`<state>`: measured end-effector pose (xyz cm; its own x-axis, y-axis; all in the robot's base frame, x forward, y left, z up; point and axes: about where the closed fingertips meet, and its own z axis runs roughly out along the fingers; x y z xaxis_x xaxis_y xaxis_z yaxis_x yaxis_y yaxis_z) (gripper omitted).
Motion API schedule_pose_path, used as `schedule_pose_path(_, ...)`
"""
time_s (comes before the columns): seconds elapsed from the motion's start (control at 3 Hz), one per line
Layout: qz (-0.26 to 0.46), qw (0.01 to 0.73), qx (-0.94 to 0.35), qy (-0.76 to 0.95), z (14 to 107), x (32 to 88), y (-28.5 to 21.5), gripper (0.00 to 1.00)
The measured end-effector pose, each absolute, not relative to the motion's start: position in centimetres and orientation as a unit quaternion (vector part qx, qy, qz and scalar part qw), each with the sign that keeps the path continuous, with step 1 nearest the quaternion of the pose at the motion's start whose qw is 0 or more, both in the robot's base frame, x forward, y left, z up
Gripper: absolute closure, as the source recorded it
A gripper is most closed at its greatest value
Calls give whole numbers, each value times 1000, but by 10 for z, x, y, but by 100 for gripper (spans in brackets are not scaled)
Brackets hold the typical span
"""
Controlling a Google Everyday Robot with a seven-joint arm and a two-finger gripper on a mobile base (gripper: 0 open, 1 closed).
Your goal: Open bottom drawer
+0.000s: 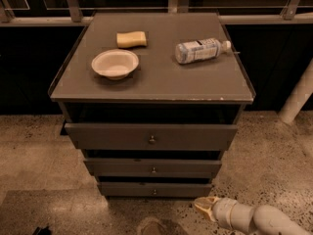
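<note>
Where the grey cabinet [161,84] meets the speckled floor [34,151], the bottom drawer [127,189] forms its lowest and narrowest-looking front, with a small round knob [154,192] at centre. Its face sits set back beneath the middle drawer [122,168], which in turn sits beneath the top drawer [112,137]. The gripper [205,205], on a white arm [259,220], is low at the cabinet's front right corner, just below and right of the bottom drawer and clear of its knob. It is closed, and it holds nothing visible. On the cabinet top lie a white bowl [115,63], a yellow sponge [131,39] and a water bottle [200,50] on its side.
</note>
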<state>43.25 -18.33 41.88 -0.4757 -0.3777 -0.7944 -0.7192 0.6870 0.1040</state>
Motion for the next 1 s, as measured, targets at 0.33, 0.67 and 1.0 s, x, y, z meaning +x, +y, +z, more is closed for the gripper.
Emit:
schedule_pose_path(0.33,218,391,-330,831,419,432,-183,100)
schedule_pose_path(0.67,224,382,-306,843,384,443,-177,100)
schedule_pose_path(1.0,223,387,-274,852,338,465,-170,100)
